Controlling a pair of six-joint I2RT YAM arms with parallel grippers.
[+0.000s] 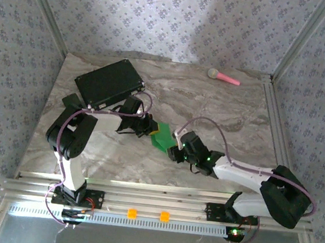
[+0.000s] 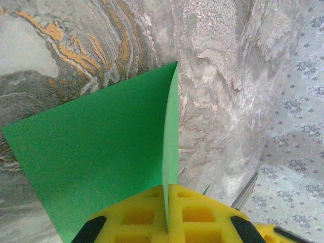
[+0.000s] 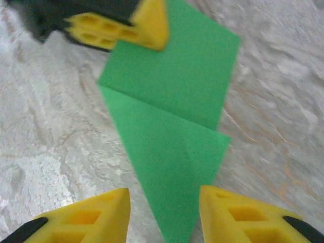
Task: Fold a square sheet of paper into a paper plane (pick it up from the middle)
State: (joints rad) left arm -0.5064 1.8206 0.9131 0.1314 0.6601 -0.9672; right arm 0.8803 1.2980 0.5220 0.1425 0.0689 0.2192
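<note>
Yellow fingers (image 2: 136, 220) of your left gripper (image 2: 167, 223) are sitting at the bottom of the left wrist view. They are pressing together on a thin, bright green sheet (image 2: 101, 152) of paper and pinching a flap of it that is standing upright between the pads. The rest of the green sheet is lying flat on the grey marbled tabletop (image 1: 222, 111).

Seen from the right wrist, your right gripper (image 3: 163, 197) is hanging just over the narrow pointed end of the green sheet. Its two yellow fingers (image 3: 86, 220) are standing apart, one on each side of the point and not touching it. A diagonal crease is running across the green sheet, dividing it into two panels. At the corner opposite the point, the left gripper's yellow fingertip is resting on the paper.

From above, the two grippers are facing each other with the green sheet between them. A black rectangular case (image 1: 109, 81) is lying beyond the left gripper, near the green sheet. A pink-handled microphone-like toy (image 1: 223, 77) is lying well apart from the green sheet, at the table's far edge.
</note>
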